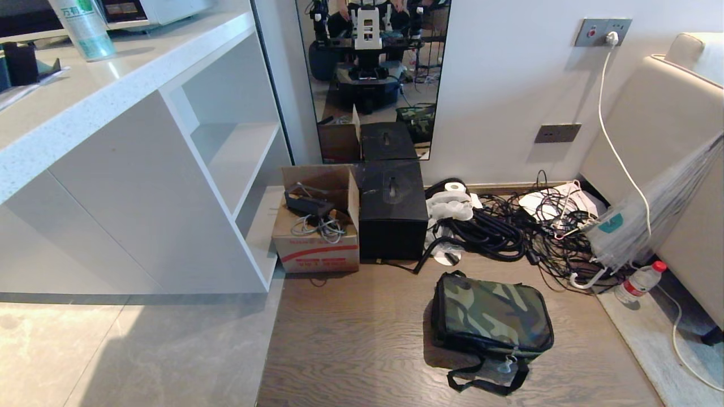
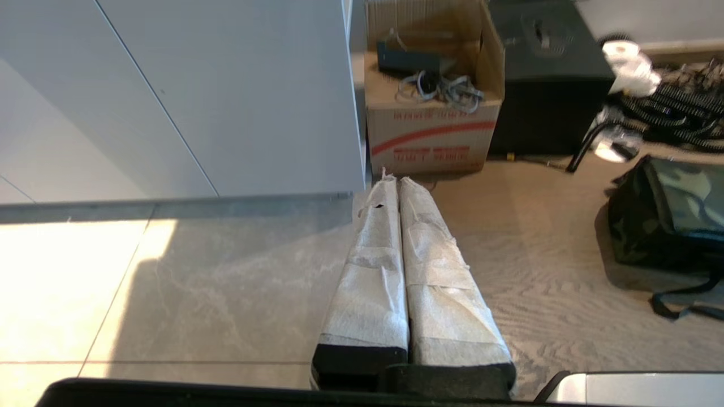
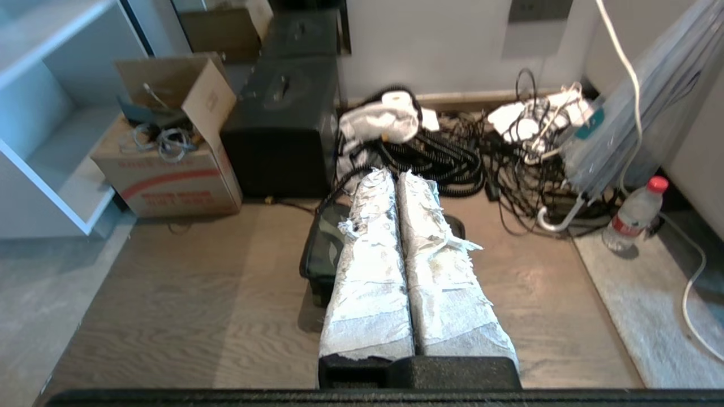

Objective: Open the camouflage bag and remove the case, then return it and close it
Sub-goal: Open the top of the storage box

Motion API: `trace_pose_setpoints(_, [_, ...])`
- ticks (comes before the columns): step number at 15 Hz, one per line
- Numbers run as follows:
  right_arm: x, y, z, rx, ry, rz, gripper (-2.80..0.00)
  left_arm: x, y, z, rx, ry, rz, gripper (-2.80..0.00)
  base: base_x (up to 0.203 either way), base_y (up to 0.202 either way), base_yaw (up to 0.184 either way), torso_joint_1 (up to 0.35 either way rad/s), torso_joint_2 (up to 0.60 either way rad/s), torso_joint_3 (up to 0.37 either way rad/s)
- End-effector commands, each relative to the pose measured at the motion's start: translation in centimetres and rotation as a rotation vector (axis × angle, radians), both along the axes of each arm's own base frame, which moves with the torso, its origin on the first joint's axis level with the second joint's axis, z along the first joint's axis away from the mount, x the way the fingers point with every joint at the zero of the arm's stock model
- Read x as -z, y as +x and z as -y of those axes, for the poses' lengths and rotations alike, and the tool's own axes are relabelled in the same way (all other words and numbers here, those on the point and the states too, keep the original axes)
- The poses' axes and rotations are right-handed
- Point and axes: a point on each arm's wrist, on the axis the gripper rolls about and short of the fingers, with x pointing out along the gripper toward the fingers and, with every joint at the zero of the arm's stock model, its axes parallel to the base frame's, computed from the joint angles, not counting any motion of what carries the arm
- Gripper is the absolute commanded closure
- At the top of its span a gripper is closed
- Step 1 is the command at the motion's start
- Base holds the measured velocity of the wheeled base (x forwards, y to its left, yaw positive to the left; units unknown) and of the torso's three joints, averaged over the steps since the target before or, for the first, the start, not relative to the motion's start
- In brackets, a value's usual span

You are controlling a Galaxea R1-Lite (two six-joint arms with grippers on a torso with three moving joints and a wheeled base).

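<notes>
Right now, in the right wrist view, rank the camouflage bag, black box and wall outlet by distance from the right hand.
1. Camouflage bag, directly under the right hand.
2. Black box, beyond, toward the shelving.
3. Wall outlet, farthest, up the wall.

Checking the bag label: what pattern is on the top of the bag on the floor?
Green, brown and black camouflage on the bag, clearest in the head view.

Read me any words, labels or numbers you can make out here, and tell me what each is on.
Cardboard box: red print, too blurred to read.
Canister on the counter: green characters, too small to read reliably.
Water bottle: red label, unreadable.
Camouflage bag: no text visible.
</notes>
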Motion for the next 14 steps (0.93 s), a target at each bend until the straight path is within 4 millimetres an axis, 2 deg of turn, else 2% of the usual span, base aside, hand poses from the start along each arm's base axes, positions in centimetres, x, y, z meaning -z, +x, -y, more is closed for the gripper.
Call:
trace_pose_setpoints(1, [1.1,0.34,0.0,-0.001,0.0,-0.04,0.0,0.01,0.0,0.0,0.0,0.0,0.0,0.0,0.0,0.0,0.0,0.0,0.0,-0.193])
trace_pose_setpoints(14, [1.1,0.34,0.0,0.001,0.0,-0.04,0.0,-0.01,0.0,0.0,0.0,0.001,0.002,0.0,0.0,0.0,0.0,0.001,0.0,-0.197])
